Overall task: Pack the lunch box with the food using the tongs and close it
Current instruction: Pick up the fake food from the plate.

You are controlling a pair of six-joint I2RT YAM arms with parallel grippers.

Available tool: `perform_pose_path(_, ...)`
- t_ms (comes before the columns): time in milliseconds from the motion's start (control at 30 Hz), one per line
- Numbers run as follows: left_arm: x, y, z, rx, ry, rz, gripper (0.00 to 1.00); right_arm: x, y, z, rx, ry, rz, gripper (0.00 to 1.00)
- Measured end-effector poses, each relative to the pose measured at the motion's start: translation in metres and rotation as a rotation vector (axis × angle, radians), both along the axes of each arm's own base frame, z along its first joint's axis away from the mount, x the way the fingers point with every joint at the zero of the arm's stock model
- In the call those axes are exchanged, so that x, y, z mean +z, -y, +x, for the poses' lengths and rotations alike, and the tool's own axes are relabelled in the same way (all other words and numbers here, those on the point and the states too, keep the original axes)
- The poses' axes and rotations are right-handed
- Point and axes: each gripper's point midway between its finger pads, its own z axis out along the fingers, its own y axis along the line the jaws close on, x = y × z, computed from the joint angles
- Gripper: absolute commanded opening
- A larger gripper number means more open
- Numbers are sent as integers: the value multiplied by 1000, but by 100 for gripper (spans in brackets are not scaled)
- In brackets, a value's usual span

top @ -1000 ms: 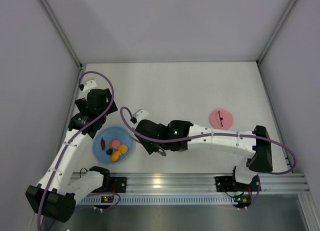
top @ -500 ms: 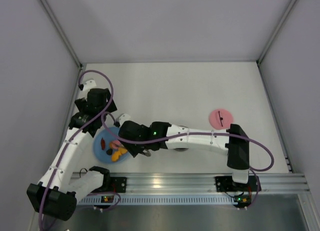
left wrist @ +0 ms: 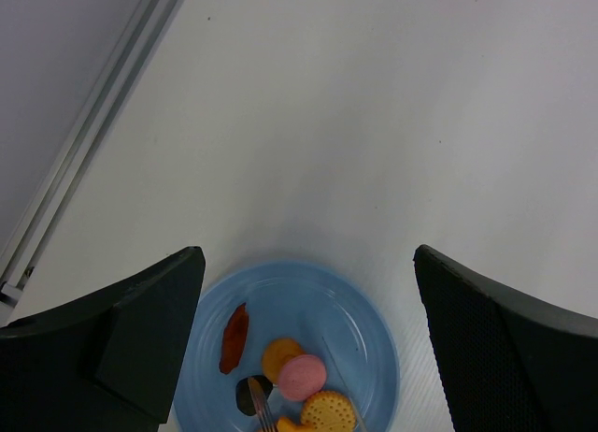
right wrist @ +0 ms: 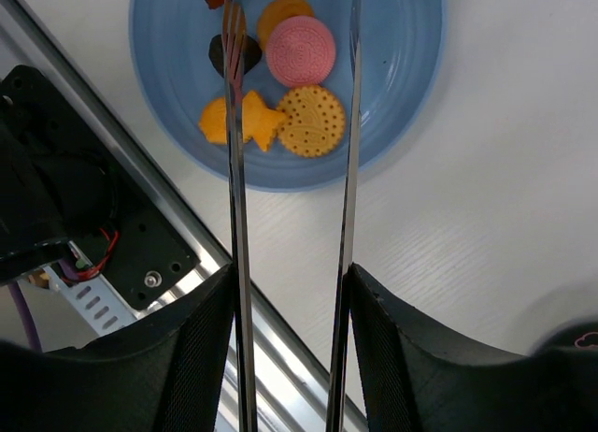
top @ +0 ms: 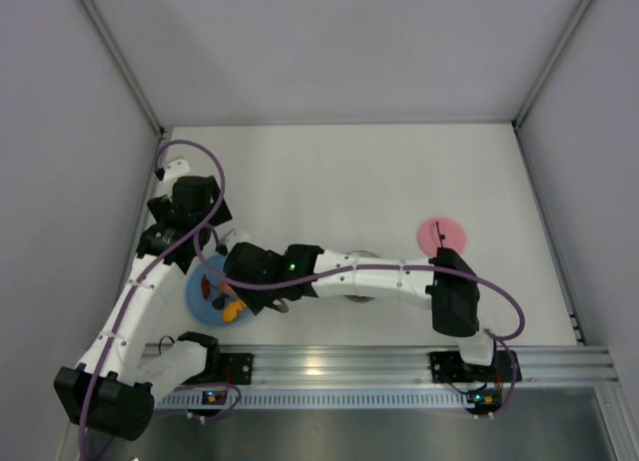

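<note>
Left gripper hangs wide and empty above the blue plate. Right gripper clamps the tongs, tips apart over the food on that plate, at twelve o'clock. The pieces seem light, hard and slippery; I would pinch one across its rim. They are small, orange, pink and dark, mostly round.

Counter: white, matte, walled on three sides. Blue plate sat flat near the front-left corner, close to the near rail. Pink lid lay flat toward the right, well apart from the plate. Between them, nearer the front, a steel lunch box stood on the counter, mostly covered in the top view; only rim slivers showed.
</note>
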Motion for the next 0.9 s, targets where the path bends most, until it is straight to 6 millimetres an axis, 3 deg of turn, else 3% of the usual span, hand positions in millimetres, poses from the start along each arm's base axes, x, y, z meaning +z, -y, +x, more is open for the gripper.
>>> perform_pose_path(900, -4, -4, -2, 10, -19, 2, 99, -17, -5, 4, -17, -13, -21, 40)
